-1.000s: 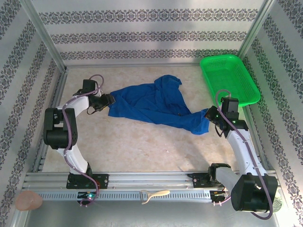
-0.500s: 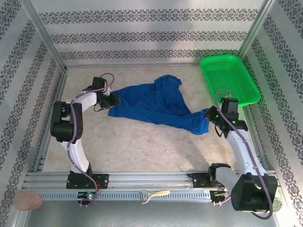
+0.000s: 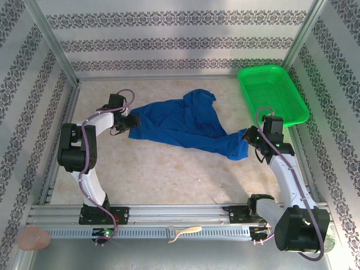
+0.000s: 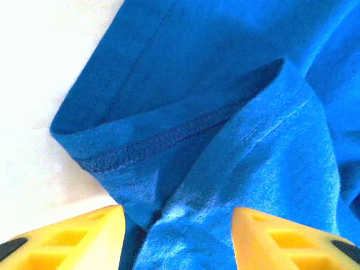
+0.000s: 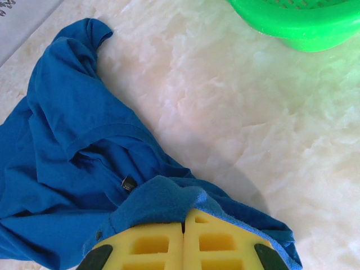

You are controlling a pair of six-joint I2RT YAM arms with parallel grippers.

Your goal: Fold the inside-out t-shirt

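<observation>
Right claw (image 5: 183, 220), nearest, is clamped on the t-shirt (image 3: 180, 122) edge; keep that grip firm. Left claw (image 4: 176, 216) stands open astride a stitched hem: advance until the seam seats deep, then close. T-shirt lies crumpled mid-worktop (image 3: 169, 174). Since one second ago, the left elbow has swung right; the cloth is unmoved.

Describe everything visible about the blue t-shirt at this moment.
The t-shirt is royal blue soft knit, plain, crumpled and unfolded, lying spread across the marbled table. Exposed overlock stitching runs along a hem. The left gripper straddles its left edge, fingers apart; the right gripper is shut on its near-right corner.
</observation>
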